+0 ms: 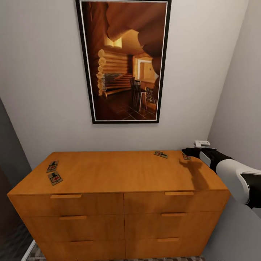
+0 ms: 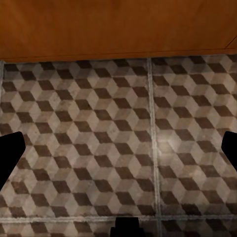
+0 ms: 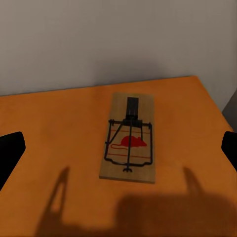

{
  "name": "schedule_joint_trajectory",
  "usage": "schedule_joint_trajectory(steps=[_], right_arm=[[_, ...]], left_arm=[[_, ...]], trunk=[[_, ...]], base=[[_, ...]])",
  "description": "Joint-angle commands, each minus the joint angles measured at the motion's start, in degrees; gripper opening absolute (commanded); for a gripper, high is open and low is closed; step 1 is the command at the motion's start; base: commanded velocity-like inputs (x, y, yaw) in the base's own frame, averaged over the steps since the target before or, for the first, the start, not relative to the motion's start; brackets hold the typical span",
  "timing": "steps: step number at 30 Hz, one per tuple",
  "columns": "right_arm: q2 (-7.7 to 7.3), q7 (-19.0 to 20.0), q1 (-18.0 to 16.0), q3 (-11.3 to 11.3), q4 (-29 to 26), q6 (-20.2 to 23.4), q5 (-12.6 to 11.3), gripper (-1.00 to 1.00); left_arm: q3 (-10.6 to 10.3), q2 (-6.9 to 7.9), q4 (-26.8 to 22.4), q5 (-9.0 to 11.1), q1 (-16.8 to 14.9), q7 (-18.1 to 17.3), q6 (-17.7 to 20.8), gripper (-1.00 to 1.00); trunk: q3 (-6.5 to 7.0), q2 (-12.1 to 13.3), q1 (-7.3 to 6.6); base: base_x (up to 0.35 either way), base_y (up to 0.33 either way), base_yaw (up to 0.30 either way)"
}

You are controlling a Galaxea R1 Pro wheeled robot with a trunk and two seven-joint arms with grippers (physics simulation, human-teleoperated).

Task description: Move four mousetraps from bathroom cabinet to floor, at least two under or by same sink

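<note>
The orange-brown cabinet [image 1: 119, 174] stands against the wall with all its drawers closed and four mousetraps on its top. Two mousetraps [image 1: 52, 166] [image 1: 55, 178] lie near the left end. A third mousetrap [image 1: 160, 154] sits at the back right. My right gripper [image 1: 186, 152] hovers open just over the fourth mousetrap [image 1: 186, 156], which the right wrist view shows as a board [image 3: 129, 138] with a red mouse mark, lying between the dark fingertips [image 3: 10, 153]. My left gripper [image 2: 118, 153] is open and empty above the cube-patterned bathroom floor [image 2: 98, 148], by the cabinet's base [image 2: 118, 29].
A large framed picture [image 1: 125, 61] hangs above the cabinet. A grey wall [image 1: 239, 108] closes in on the right. Dark wall at the far left.
</note>
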Motion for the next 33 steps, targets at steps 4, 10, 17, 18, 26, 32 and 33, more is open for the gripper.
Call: schedule_joint_trajectory(steps=[4, 10, 17, 18, 26, 32, 33], right_arm=[[-0.02, 0.2, 0.0, -0.1, -0.1, 0.3, 0.0, 1.00], [-0.02, 0.2, 0.0, -0.1, -0.1, 0.3, 0.0, 1.00], [-0.02, 0.2, 0.0, -0.1, -0.1, 0.3, 0.0, 1.00], [-0.02, 0.2, 0.0, -0.1, -0.1, 0.3, 0.0, 1.00], [-0.08, 0.2, 0.0, -0.1, -0.2, 0.3, 0.0, 1.00], [-0.10, 0.2, 0.0, -0.1, -0.2, 0.3, 0.0, 1.00], [-0.10, 0.2, 0.0, -0.1, -0.2, 0.3, 0.0, 1.00]], left_arm=[[0.0, 0.02, 0.0, 0.0, 0.0, 0.0, -0.2, 1.00], [0.0, 0.00, 0.0, 0.0, 0.0, 0.0, -0.2, 1.00], [0.0, -0.01, 0.0, 0.0, 0.0, 0.0, -0.2, 1.00], [0.0, -0.01, 0.0, 0.0, 0.0, 0.0, -0.2, 1.00], [0.0, 0.00, 0.0, 0.0, 0.0, 0.0, -0.2, 1.00], [0.0, -0.01, 0.2, 0.0, 0.0, 0.0, -0.2, 1.00], [0.0, -0.01, 0.3, 0.0, 0.0, 0.0, -0.2, 1.00]], trunk=[[-0.38, 0.0, 0.00], [-0.89, 0.0, 0.00], [-1.52, 0.0, 0.00], [-1.61, 0.0, 0.00], [-2.32, 0.0, 0.00], [-2.63, 0.0, 0.00], [-2.64, 0.0, 0.00]], base=[[0.000, 0.000, 0.000], [0.000, 0.000, 0.000], [0.000, 0.000, 0.000], [0.000, 0.000, 0.000], [0.000, 0.000, 0.000], [0.000, 0.000, 0.000], [0.005, 0.000, 0.000]])
